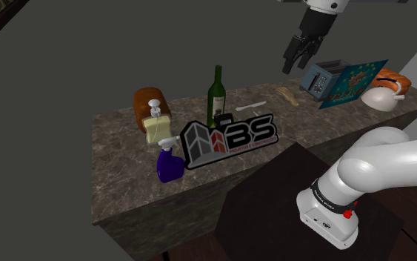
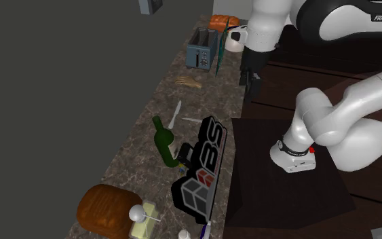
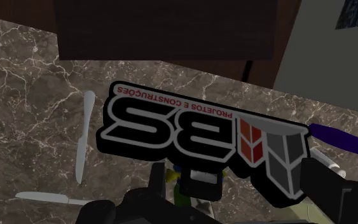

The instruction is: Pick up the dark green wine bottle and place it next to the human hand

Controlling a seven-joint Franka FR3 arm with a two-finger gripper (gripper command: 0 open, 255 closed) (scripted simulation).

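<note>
One black pincer [image 1: 297,65], fingers parted, clasping nothing, high above the middle of the marble counter [image 1: 125,163].

Shoulder view: dark green wine bottle [image 1: 216,100], upright, long axis vertical, neck pointing up, about mid-length of the counter, just behind the BS sign [image 1: 232,137]. The human hand [image 1: 287,94] lies well apart, near the far edge.

Second exterior view: wine bottle [image 2: 163,144] between BS sign [image 2: 203,170] and wall-side edge.

Wrist view: green sliver of wine bottle [image 3: 174,181] beside the BS sign [image 3: 196,127].
</note>
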